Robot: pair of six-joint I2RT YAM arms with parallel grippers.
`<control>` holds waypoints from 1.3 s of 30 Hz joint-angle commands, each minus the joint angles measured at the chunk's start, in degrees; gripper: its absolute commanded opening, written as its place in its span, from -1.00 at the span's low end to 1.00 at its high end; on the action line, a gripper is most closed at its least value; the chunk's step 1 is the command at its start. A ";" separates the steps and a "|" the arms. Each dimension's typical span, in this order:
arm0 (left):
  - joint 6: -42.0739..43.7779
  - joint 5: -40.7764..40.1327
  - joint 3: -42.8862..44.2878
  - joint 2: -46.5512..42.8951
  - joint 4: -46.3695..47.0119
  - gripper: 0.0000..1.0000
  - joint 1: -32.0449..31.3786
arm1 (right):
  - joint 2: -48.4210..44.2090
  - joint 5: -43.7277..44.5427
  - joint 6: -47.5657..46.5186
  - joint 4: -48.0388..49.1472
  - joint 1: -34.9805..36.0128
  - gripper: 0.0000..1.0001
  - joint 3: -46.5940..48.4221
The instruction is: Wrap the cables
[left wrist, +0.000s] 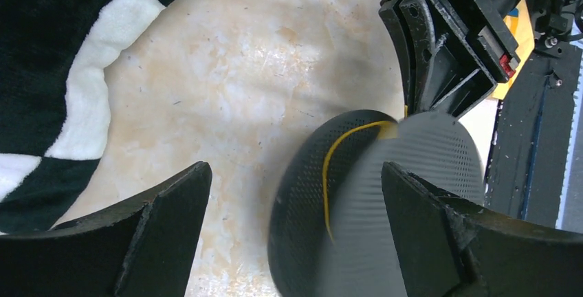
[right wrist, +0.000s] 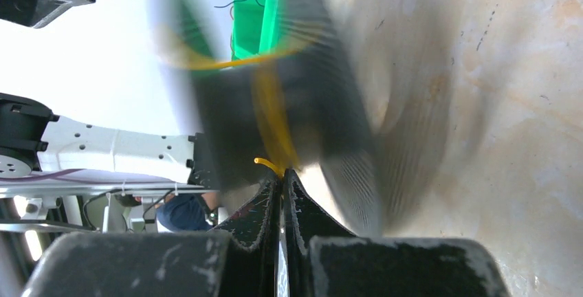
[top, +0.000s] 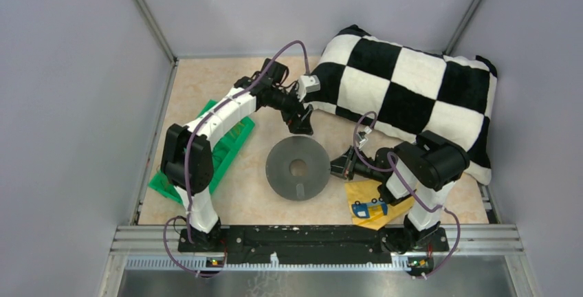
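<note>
1. Beige marbled tabletop (top: 240,197) fills the floor of a grey-walled cell. At 9 o'clock from its centre lies a flat green plastic tray (top: 230,147).
2. Left gripper (left wrist: 294,172) hovers at 12 o'clock of the spool, its fingers spread wide and holding nothing.
3. At the centre a round grey perforated spool (top: 282,173) lies flat. The thin yellow-gold wire (left wrist: 324,180) curves across its darker inner part and runs toward the 3 o'clock edge.
4. Right gripper (right wrist: 282,175) sits at 3 o'clock of the spool. Its fingers are pressed tight together, apparently pinching the yellow-gold wire, with a short end poking out just beside the tips.
5. A black-and-white checked plush pillow (top: 412,97) lies at 2 o'clock.
6. Handling, as a judgement: the wire looks very light, limp yet springy, and smooth enough to slip out of a pinch. It is best held close to its free end and kept taut so that loops do not spring off. The spool seems light and may slide.
7. The wire is string-fine, glossy and far thinner than the flanges. Blur hides how many turns are wound.
</note>
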 commanded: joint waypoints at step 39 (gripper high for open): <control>-57.59 -48.03 -29.46 -36.96 4.56 0.95 -2.37 | 5.33 -1.70 -2.54 4.75 0.48 -1.00 8.16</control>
